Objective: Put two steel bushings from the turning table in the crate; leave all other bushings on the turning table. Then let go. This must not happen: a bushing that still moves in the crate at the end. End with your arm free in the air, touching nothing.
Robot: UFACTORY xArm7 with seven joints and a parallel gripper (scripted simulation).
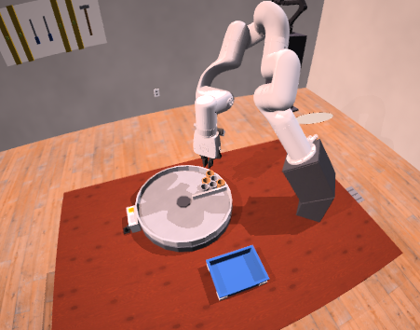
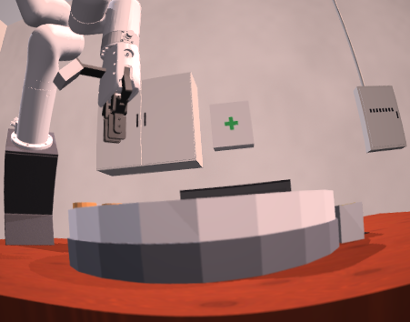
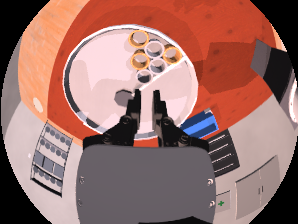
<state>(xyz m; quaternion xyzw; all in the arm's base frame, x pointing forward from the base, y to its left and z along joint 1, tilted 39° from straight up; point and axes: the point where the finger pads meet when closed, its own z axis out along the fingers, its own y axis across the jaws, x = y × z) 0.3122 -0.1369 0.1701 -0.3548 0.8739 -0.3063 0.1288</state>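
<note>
The pincer (image 1: pixel 208 161) hangs above the turntable (image 1: pixel 150 229), nearly closed and holding nothing. The bushings (image 1: pixel 211 180) cluster against the divider at the rim just below it, and the crate (image 1: pixel 216 269) holds none, so the first pick is judged pending. Next it must single out a steel one, open wider and descend.

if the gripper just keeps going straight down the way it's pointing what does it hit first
Probably the turning table, near its rim beside the cluster of bushings. The gripper hangs above that spot, jaws nearly shut on nothing. Whether it would clip a bushing is unclear.
</note>
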